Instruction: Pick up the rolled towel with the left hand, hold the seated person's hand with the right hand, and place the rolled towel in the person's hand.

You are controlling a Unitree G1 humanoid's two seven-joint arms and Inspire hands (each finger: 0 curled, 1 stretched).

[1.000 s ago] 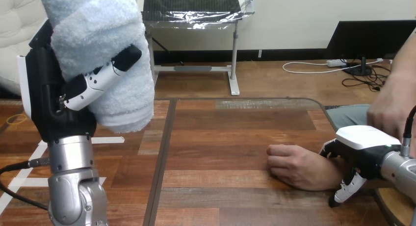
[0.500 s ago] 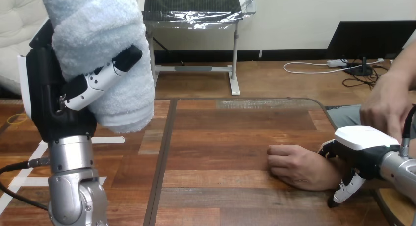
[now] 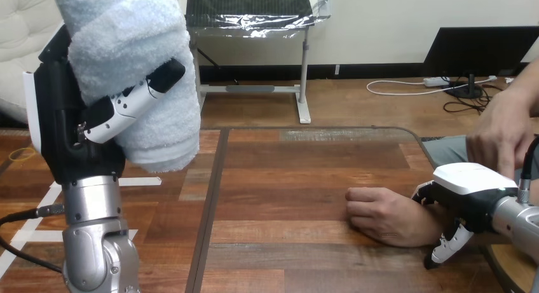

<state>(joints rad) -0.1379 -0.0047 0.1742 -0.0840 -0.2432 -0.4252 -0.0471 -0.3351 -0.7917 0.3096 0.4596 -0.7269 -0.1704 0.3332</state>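
Stock on view, each placed against the person's hand.

1. Rolled towel (image 3: 136, 70): pale and thick, standing on end in my left hand (image 3: 67, 124). It is raised high, well apart from the person's hand (image 3: 384, 218) and far toward the view's left of it. My fingers (image 3: 127, 103) are clamped on the roll, one crossing its front.
2. Person's hand: knuckles up, curled closed, resting on the bench (image 3: 286, 172).
3. Right hand (image 3: 473, 188): just beside the person's hand, over the person's wrist (image 3: 427, 222). Its fingers are bent down on both sides of the wrist and, as far as I can judge, clasp it.
4. Person's other hand (image 3: 502, 137): in the air above and beyond the person's hand, close over my right hand.

Hazards, my own reckoning:
- There is no open palm to receive the towel. If I bring it across now it meets knuckles and rolls off onto the bench.
- The crossing to the person's hand is long. The roll is bulky for the clasp and could sag or slip if I swing fast.
- Turning the palm up with my right hand could twist or pinch the wrist if I squeeze or hurry.
- The person's other hand sits close over my right hand, so I could brush it if I raise that hand.
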